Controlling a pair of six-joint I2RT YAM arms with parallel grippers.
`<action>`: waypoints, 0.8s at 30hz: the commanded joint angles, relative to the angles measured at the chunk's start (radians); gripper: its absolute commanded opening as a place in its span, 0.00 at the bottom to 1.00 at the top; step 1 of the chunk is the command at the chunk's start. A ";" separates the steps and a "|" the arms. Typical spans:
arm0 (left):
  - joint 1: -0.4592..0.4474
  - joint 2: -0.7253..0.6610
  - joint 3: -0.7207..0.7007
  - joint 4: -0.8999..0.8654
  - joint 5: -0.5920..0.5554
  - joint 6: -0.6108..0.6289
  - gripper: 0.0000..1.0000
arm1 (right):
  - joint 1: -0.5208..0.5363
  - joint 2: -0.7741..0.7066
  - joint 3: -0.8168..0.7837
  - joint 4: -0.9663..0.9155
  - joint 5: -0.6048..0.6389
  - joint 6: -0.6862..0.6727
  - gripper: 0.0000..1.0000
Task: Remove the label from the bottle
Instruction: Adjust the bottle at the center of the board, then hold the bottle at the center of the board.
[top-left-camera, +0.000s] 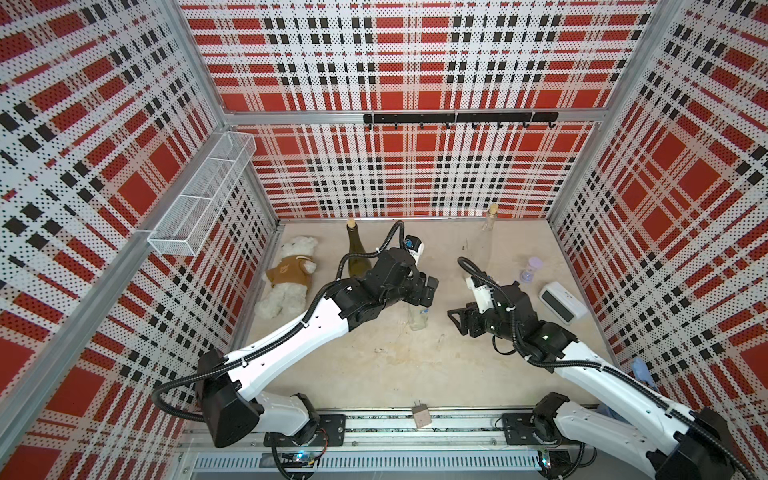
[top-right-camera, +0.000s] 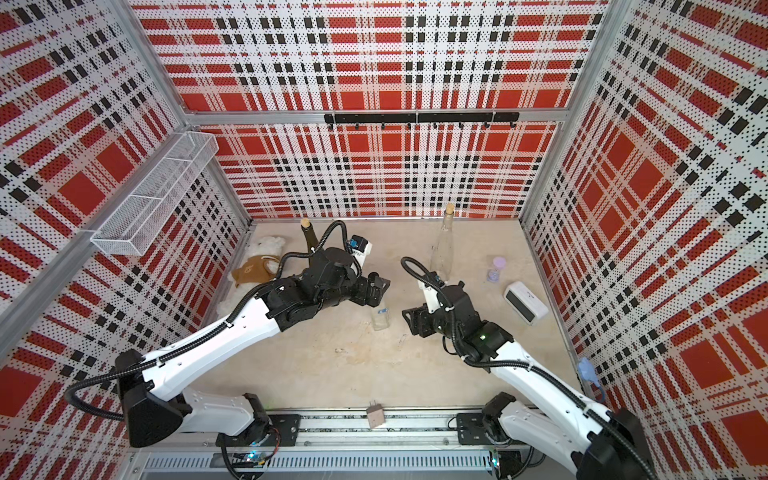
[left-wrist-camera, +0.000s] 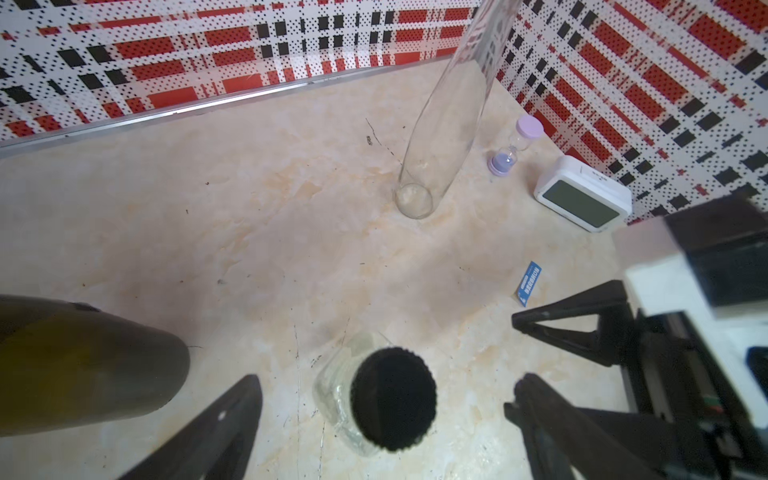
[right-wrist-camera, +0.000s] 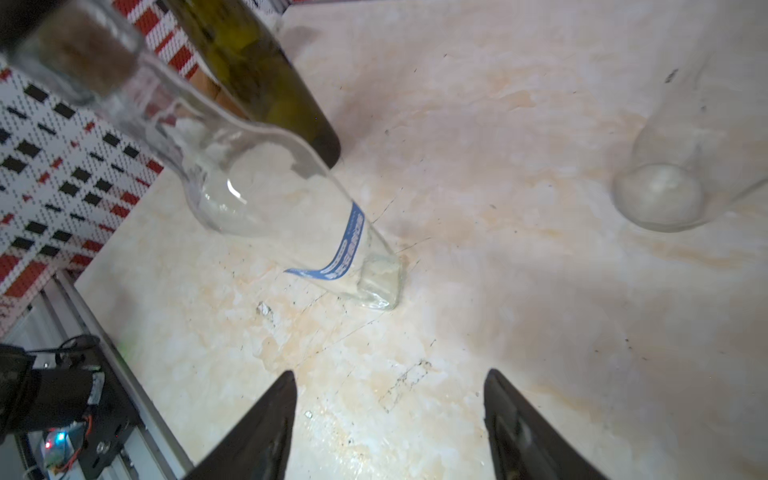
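Glass bottles, three total: small clear black-capped bottle (top-left-camera: 417, 320) mid-way across the beige table (top-left-camera: 374, 374), wearing one blue label strip (right-wrist-camera: 341, 249); tall clear corked bottle (top-right-camera: 442, 249) and dark green corked bottle (top-left-camera: 357, 253) behind. Left gripper (left-wrist-camera: 386, 384) spread wide over the cap (left-wrist-camera: 392, 409); right gripper (right-wrist-camera: 390, 374) spread too, empty.

A: Bottle (right-wrist-camera: 266, 195): clear glass, glossy. Label (right-wrist-camera: 352, 232): thin blue band, smooth. Cap (left-wrist-camera: 392, 401)?
B: Black, matt, ribbed edge. Table (top-left-camera: 374, 374): marbled beige, scuffed, low sheen.
A: Bear (top-left-camera: 286, 297): plush. Clock (top-left-camera: 561, 305): smooth white plastic. Basket (top-left-camera: 199, 199), upper left: white wire mesh.
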 joint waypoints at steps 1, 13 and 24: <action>0.029 -0.011 0.019 -0.028 0.086 0.072 0.97 | 0.051 0.032 -0.025 0.140 0.072 0.053 0.69; 0.101 0.021 0.002 0.021 0.182 0.140 0.87 | 0.126 0.097 -0.084 0.306 0.114 0.126 0.52; 0.099 0.070 0.007 0.056 0.225 0.159 0.75 | 0.129 0.095 -0.092 0.311 0.123 0.167 0.50</action>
